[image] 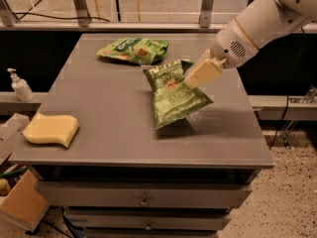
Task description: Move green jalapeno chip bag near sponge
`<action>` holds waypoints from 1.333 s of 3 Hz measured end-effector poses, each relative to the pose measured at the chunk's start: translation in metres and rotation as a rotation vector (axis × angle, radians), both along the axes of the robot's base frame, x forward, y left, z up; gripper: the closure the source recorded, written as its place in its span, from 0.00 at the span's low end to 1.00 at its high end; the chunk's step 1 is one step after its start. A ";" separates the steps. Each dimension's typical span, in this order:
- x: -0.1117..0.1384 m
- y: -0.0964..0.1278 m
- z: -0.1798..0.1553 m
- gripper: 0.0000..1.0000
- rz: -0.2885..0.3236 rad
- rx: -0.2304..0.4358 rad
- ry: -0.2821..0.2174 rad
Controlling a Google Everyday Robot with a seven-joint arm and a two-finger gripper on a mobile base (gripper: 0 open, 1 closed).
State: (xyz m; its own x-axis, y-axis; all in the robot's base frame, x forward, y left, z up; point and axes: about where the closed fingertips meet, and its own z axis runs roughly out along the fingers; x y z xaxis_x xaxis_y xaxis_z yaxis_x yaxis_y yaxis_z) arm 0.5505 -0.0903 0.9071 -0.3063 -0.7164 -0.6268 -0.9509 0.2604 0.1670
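Note:
The green jalapeno chip bag [174, 97] is olive green with pale lettering and a small reddish emblem. It hangs tilted just above the middle of the grey table [114, 108]. My gripper [192, 77] is shut on the bag's upper right corner, reaching in from the right. The sponge [50, 129], a pale-yellow wavy foam block, lies at the table's front left corner, well to the left of the bag.
A brighter green chip bag [132, 49] lies flat at the back middle of the table. A white pump bottle [20, 86] stands on a ledge left of the table. Cardboard boxes [20, 202] sit on the floor at the lower left. Drawers run under the table's front edge.

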 end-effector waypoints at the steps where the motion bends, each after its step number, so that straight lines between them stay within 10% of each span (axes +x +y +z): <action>1: -0.023 0.029 0.000 1.00 0.065 0.025 0.013; 4: -0.062 0.133 -0.007 1.00 0.218 0.046 0.022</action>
